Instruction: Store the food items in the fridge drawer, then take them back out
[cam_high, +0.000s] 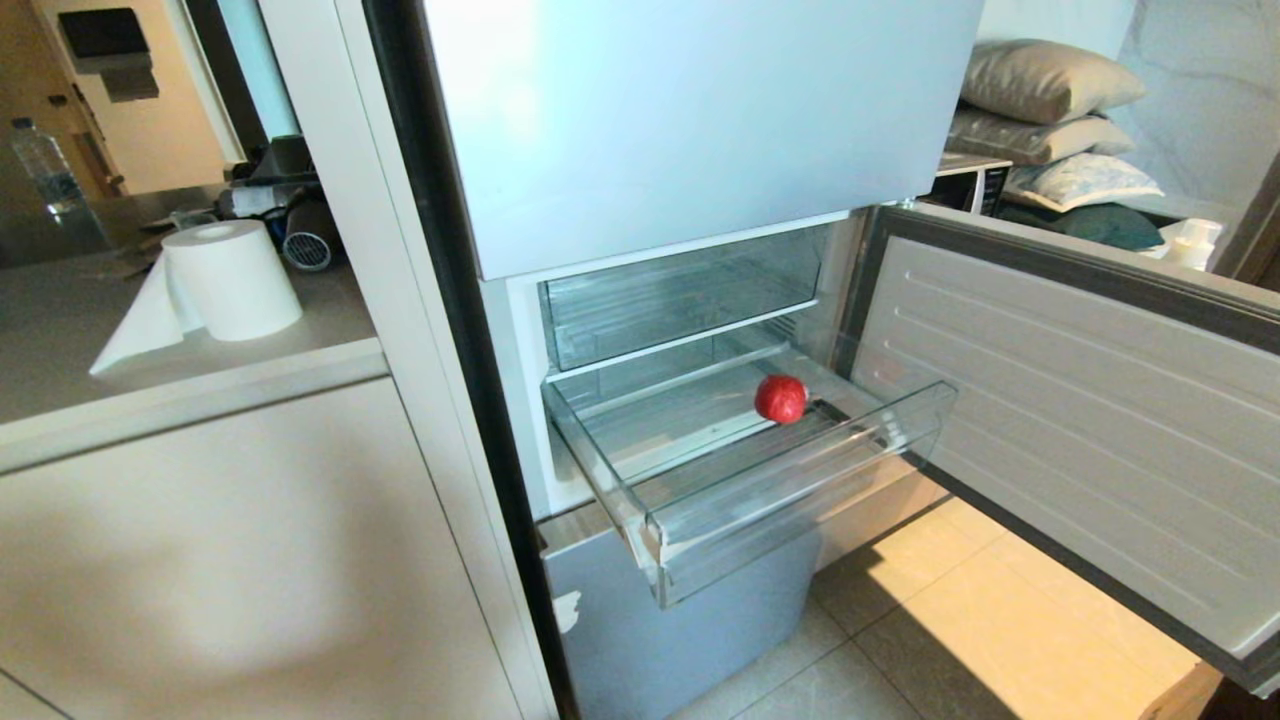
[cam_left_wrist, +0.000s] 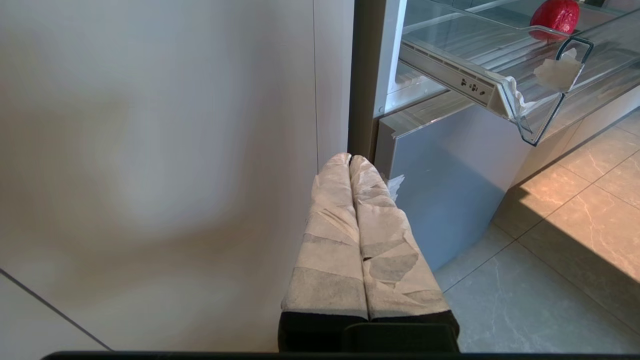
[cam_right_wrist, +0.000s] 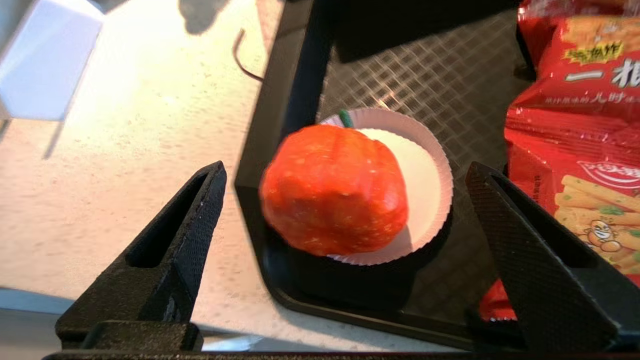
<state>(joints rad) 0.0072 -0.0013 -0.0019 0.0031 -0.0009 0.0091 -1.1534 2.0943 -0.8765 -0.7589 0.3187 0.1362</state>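
The fridge drawer (cam_high: 800, 515) is pulled out below a similar clear bin. One red food item (cam_high: 780, 398) lies on its ribbed floor near the right side; the left wrist view shows that item (cam_left_wrist: 555, 15) and the drawer (cam_left_wrist: 500, 70) too. A second red food item (cam_right_wrist: 334, 190) sits on a white paper liner (cam_right_wrist: 425, 195) in a black tray (cam_right_wrist: 295, 100). My right gripper (cam_right_wrist: 346, 167) is open just above it, one finger on each side, neither touching. My left gripper (cam_left_wrist: 350, 159) is shut and empty, parked low by the cabinet. Neither arm shows in the head view.
The fridge door (cam_high: 1080, 420) stands open to the right of the drawer. A counter (cam_high: 180, 370) with a paper roll (cam_high: 225, 280) is on the left. Red snack bags (cam_right_wrist: 575, 150) lie in the tray beside the liner. Pale floor tiles (cam_left_wrist: 560, 240) lie below.
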